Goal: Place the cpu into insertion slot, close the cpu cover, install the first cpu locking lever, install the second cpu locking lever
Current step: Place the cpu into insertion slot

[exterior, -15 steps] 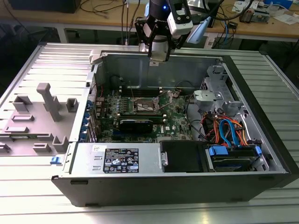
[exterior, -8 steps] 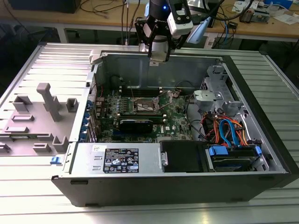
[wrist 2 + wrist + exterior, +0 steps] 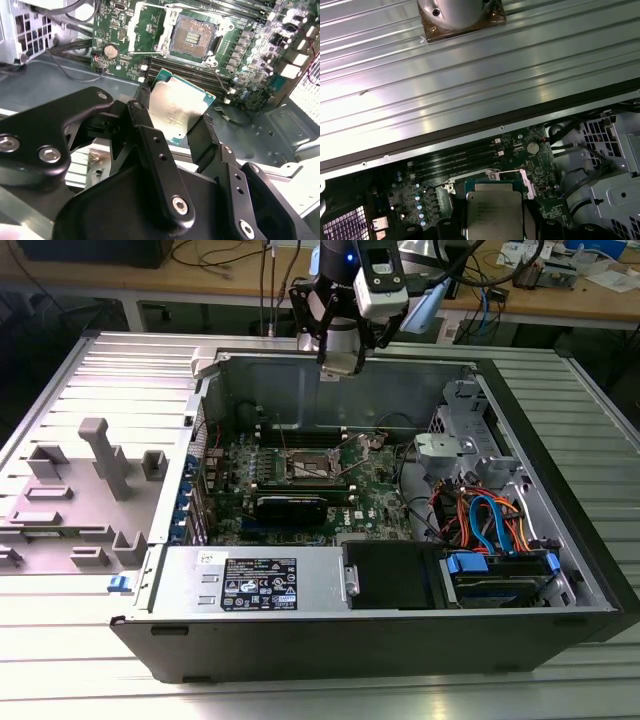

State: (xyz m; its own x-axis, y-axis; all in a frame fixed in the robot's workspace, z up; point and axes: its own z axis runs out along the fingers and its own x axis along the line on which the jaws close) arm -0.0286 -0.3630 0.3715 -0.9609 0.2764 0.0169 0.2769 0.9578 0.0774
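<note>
Closest in, the claw (image 3: 176, 109) pinches the cpu (image 3: 178, 117) by two opposite edges. Its black fingers (image 3: 150, 142) are drawn in against the chip's green rim, and the dull silver top faces the camera. The first wrist view has the cpu (image 3: 493, 214) gripped the same way, a finger on either side. The chip hangs in the air and touches only the claw.

Beyond it, down on the green motherboard (image 3: 120, 27), lies the insertion slot (image 3: 192, 36). Its field of contacts is bare and silvery metal frames it. I cannot tell whether that frame is folded back or lying flat. Slot and chip are well apart, and a row of long black memory slots (image 3: 190, 75) runs across between them. A coin battery (image 3: 110, 50) sits on the board near the slot.

In the exterior view, the claw (image 3: 340, 362) hangs above the far wall of the open computer case (image 3: 380, 640). The insertion slot (image 3: 314, 464) lies lower, on the case floor. A black card (image 3: 290, 506) lies just in front of the slot, and the power supply box (image 3: 255, 582) fills the near side. Blue and orange cables (image 3: 485, 515) crowd the exterior view's right.

The case lies on a ribbed metal table (image 3: 90, 670), with grey plastic fixtures (image 3: 105, 455) at the exterior view's left. Farthest back stands a wooden table (image 3: 200, 278) strewn with cables.
</note>
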